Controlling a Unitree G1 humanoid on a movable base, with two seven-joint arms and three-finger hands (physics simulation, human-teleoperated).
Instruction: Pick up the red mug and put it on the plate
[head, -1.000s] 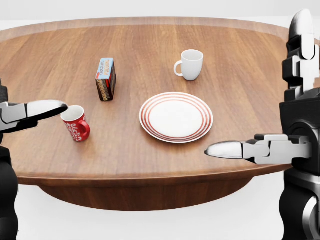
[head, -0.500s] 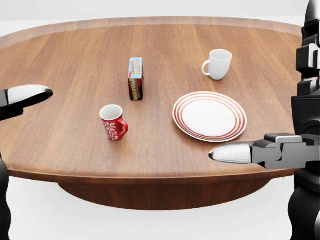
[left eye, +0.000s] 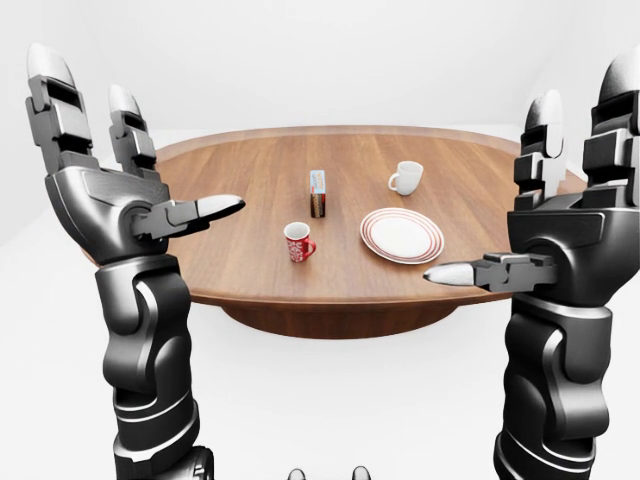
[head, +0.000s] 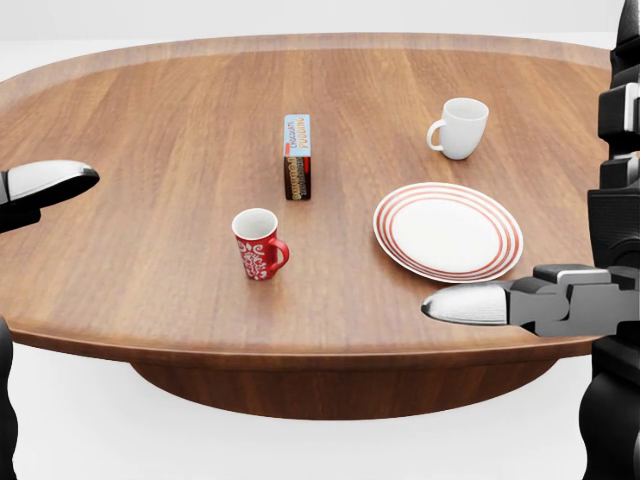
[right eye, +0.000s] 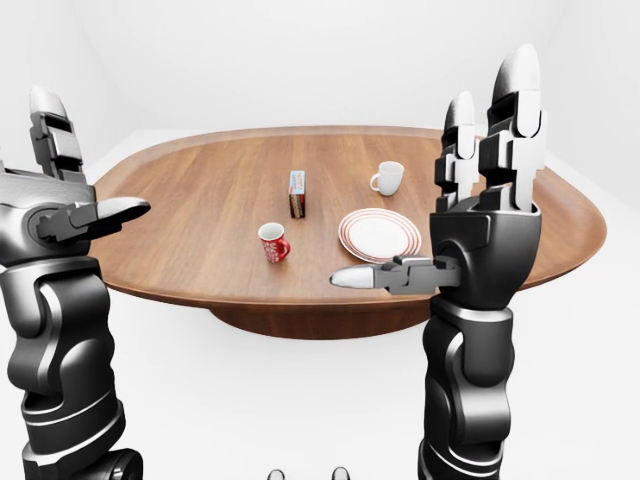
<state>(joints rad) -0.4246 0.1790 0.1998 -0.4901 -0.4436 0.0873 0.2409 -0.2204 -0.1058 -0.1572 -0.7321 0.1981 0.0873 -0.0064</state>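
The red mug (head: 258, 244) with a white pattern stands upright on the round wooden table (head: 150, 150), handle to the right in the head view. The white plate (head: 448, 231) with red rings lies bare to the mug's right. My left hand (left eye: 130, 165) is open and raised at the left, short of the table's near edge. My right hand (right eye: 445, 185) is open and raised at the right, below the plate in the view. Both hands are empty and apart from the mug.
A small upright box (head: 297, 157) stands just above the red mug in the head view. A white mug (head: 462, 127) stands above the plate. The table's near edge (head: 300, 355) runs across the bottom of the head view.
The whole picture has shifted: the table's things slid to the right in the head view, so the camera has moved. My left hand now only shows at the view's left edge.
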